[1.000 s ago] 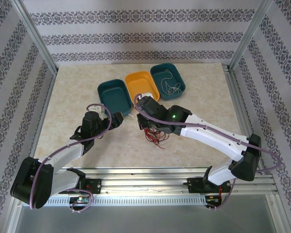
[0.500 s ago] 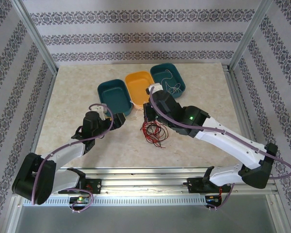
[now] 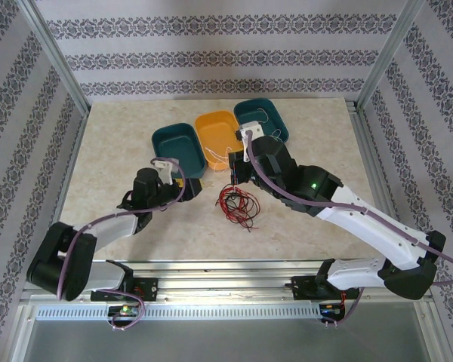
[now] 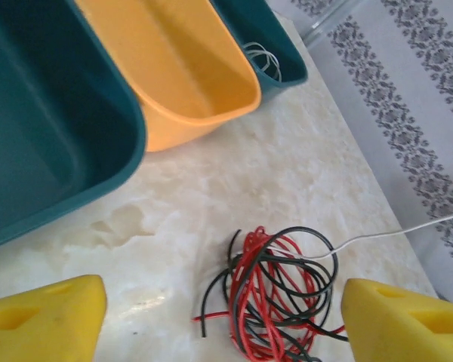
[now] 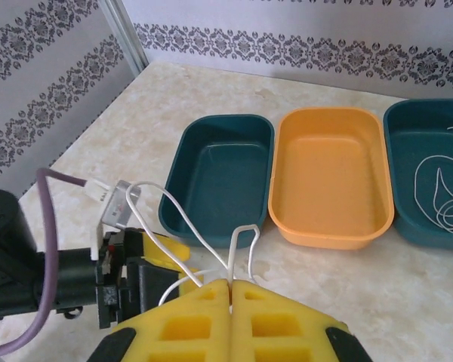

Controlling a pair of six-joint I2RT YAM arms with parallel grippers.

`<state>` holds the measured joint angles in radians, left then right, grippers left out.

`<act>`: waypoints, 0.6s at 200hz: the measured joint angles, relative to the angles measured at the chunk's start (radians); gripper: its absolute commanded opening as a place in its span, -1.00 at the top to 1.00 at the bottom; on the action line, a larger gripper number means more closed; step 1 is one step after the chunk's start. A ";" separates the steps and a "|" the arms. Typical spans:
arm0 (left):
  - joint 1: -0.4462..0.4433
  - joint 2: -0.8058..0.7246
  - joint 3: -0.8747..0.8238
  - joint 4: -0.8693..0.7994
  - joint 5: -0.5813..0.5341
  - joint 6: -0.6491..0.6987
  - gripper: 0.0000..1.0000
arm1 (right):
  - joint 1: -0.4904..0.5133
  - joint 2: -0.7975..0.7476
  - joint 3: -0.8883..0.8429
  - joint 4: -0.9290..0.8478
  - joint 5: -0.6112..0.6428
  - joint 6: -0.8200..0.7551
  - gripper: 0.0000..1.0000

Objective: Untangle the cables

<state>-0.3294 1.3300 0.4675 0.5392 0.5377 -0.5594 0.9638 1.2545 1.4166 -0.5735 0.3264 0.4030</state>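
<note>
Right jaws clamp a white wire (image 5: 183, 220) that runs into the red-and-black tangle (image 4: 275, 298), lower centre; pulling could drag or tighten it. Left jaws stand apart, holding nothing.

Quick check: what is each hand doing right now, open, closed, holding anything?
Left hand: open, holding nothing; the red and black tangle lies loose ahead of it.
Right hand: closed on a white cable.

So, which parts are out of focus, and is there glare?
Left wrist view: the left pincer has soft fingertips, the red and black cables are sharper. Right wrist view: the orange tray is crisp. Top external view: even light, no glare.
</note>
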 measured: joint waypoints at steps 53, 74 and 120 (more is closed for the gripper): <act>-0.056 0.108 0.029 0.050 0.046 0.013 -0.48 | 0.000 -0.033 0.014 0.003 0.028 -0.037 1.00; -0.056 0.139 0.029 0.087 0.047 0.002 -0.53 | 0.000 -0.053 0.035 0.002 0.041 -0.058 1.00; -0.057 0.153 0.029 0.130 0.050 -0.022 -0.66 | 0.000 -0.070 0.111 0.006 0.081 -0.116 1.00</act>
<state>-0.3862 1.4826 0.4969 0.6693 0.5880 -0.5812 0.9638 1.1847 1.5272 -0.5671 0.4076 0.2867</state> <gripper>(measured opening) 0.813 0.041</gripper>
